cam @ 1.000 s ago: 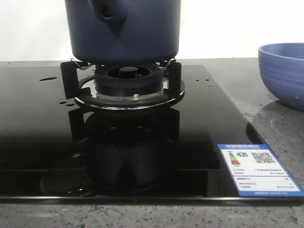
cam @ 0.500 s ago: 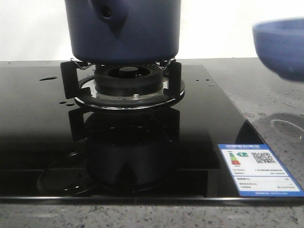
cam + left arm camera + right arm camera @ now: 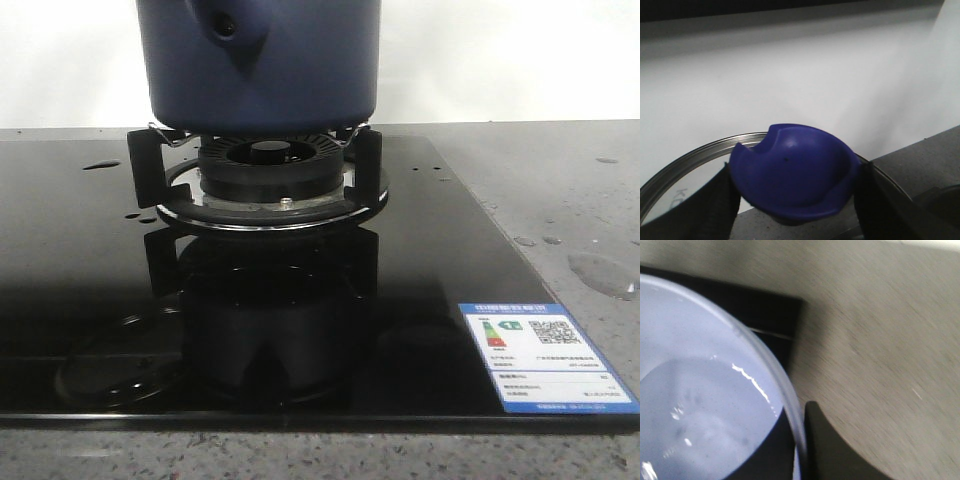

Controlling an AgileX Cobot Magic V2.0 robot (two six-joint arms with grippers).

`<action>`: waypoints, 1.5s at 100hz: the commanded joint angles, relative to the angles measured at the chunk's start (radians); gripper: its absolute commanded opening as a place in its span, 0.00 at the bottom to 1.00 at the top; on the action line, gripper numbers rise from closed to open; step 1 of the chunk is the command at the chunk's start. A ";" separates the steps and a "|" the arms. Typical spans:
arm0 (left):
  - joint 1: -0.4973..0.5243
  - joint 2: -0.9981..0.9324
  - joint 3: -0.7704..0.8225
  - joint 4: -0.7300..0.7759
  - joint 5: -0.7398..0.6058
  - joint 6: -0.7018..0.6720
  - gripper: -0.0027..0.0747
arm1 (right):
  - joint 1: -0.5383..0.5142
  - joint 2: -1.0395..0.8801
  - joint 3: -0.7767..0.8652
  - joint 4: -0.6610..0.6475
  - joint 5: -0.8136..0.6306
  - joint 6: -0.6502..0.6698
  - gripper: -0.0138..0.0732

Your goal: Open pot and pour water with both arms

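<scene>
The dark navy pot stands on the gas burner, its handle socket facing me; its top is out of view. No gripper shows in the front view. In the left wrist view my left gripper is shut on the blue knob of a metal-rimmed glass lid, held in the air. In the right wrist view my right gripper is shut on the rim of a light blue bowl that holds water, with one finger inside and one finger outside.
The black glass cooktop carries small drops and a blue-white label. A water puddle lies on the grey counter at the right. The cooktop's corner and the counter lie below the bowl.
The blue bowl has risen from the counter at the right and left the front view. A wet patch shows where it stood. The pot has not moved.
</scene>
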 commanded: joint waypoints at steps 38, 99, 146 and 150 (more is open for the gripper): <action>0.083 -0.046 -0.038 -0.112 0.039 -0.004 0.47 | 0.195 0.186 -0.312 0.104 -0.249 -0.011 0.08; 0.083 -0.046 -0.038 -0.112 0.046 -0.004 0.47 | 0.339 -0.018 0.272 0.098 -1.127 -0.246 0.11; 0.083 -0.046 -0.038 -0.112 0.080 -0.004 0.47 | 0.390 -0.120 0.701 0.092 -1.779 -0.244 0.10; 0.083 -0.046 -0.038 -0.112 0.086 -0.004 0.47 | 0.390 -0.120 0.703 0.092 -1.793 -0.244 0.10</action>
